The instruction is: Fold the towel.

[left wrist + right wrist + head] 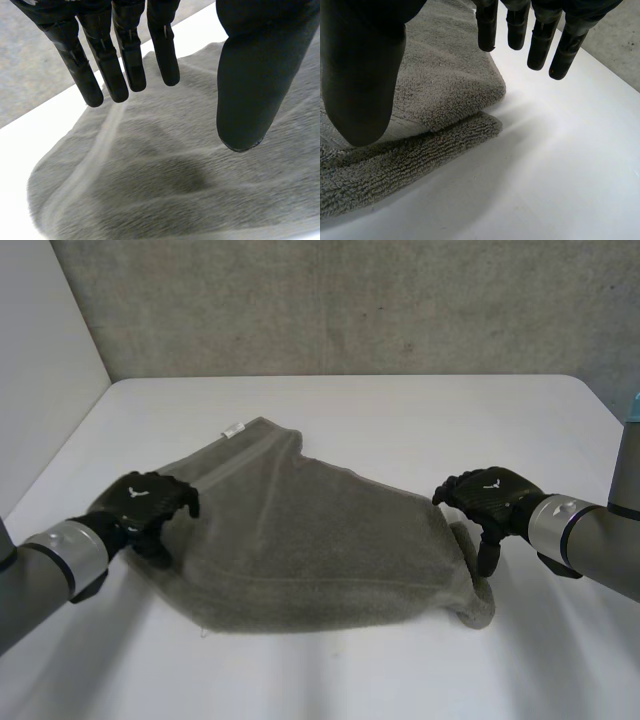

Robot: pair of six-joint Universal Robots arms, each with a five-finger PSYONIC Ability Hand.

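Towel (320, 550) on the white counter (400, 410), grey and thick, lying in a lopsided, roughly folded shape near the middle, with a robot hand at each side of it. Left robot hand (148, 502) sits at the towel's left edge, palm down, knuckles up. In the left wrist view, the left robot hand (250, 85) is spread wide, fingers (107, 70) straight and side by side, thumb well apart from them, holding nothing. All of it hangs over the towel (165, 180), where a pale woven stripe runs from under the fingertips toward the rounded edge, and a strip of counter (15, 150) lies just past it. Whether it touches the cloth, I cannot tell.

Over to the other side: right robot hand (492, 496) is at the towel's right edge, fingers pointing down beside the bunched near-right corner. The right wrist view agrees. Right robot hand (362, 75) is wide too, fingers (540, 45) straight over bare counter (545, 165), thumb over the towel (445, 85), gripping nothing. Two layers show there, the upper fold lying on a lower one whose corner pokes out just beyond it.

Small white tag (235, 428) sticks out at the towel's far corner. Grey wall (350, 300) stands behind the counter.
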